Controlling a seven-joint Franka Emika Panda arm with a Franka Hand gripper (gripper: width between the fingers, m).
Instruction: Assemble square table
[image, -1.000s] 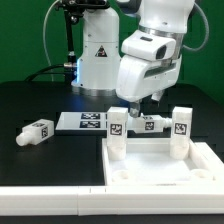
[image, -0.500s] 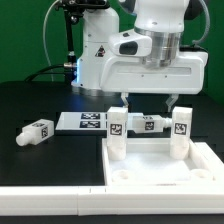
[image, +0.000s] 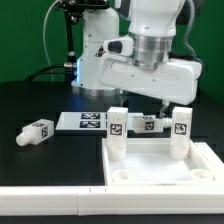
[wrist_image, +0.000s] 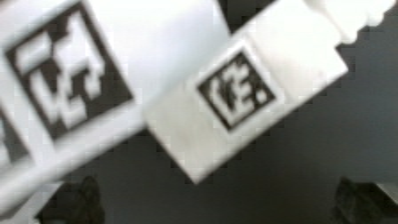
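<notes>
Pincer spread above a lying leg — square table part-built

The pincer (wrist_image: 222, 200) hangs with its fingers (wrist_image: 80, 200) wide apart and nothing between them, just above a white tagged leg (wrist_image: 231, 90) lying on the black desk (image: 30, 100). Two upright legs (image: 117, 125) flank the pincer at the far edge of the table top (image: 160, 168). The marker board (image: 85, 121) lies beside it — a fourth leg (image: 36, 131) lies well beyond.

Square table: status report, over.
End effector open over lying leg. Two upright legs at tabletop far corners; loose leg at exterior view's left. Nothing in the way.
</notes>
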